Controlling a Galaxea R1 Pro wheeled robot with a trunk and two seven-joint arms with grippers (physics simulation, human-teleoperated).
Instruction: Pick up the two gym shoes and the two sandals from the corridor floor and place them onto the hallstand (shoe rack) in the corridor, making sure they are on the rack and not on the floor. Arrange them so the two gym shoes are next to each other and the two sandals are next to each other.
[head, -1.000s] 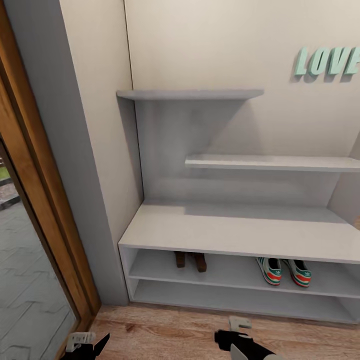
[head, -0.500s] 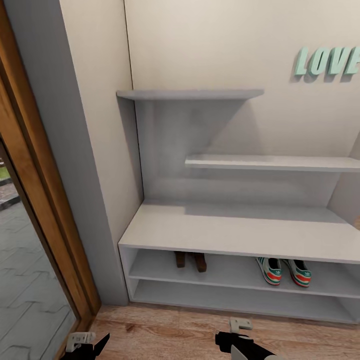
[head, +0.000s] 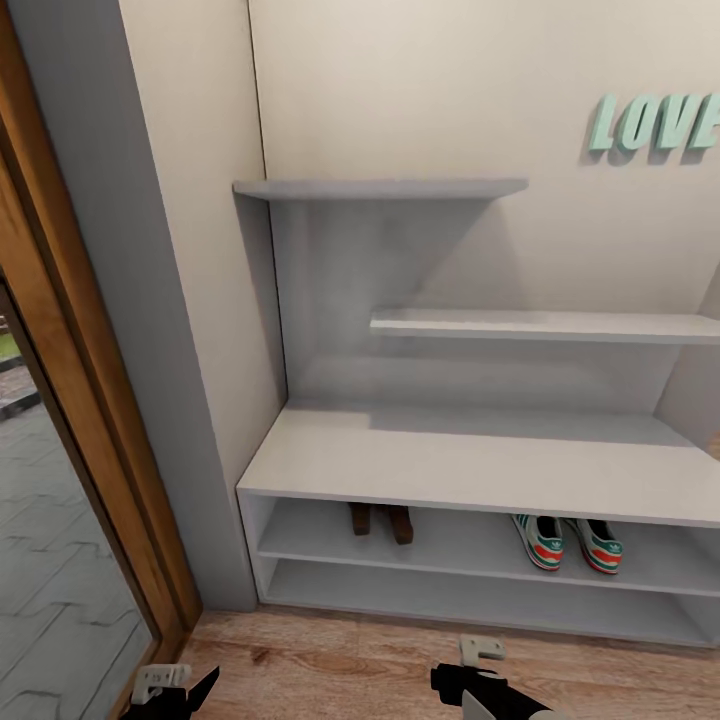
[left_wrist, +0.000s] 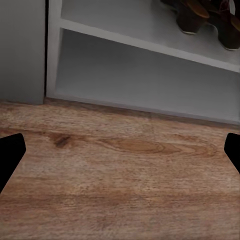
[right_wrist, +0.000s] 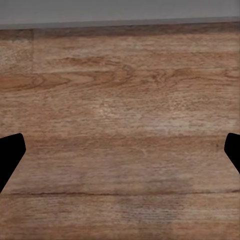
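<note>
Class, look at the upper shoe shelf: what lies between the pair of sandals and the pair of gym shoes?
Nothing: in the head view, the shelf between the sandals and the gym shoes is bare grey board.

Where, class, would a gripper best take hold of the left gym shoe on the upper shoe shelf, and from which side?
Probably the heel end of the left gym shoe, reached horizontally from the open front of the hallstand: its flat top blocks any approach from above, and the heel faces out.
</note>
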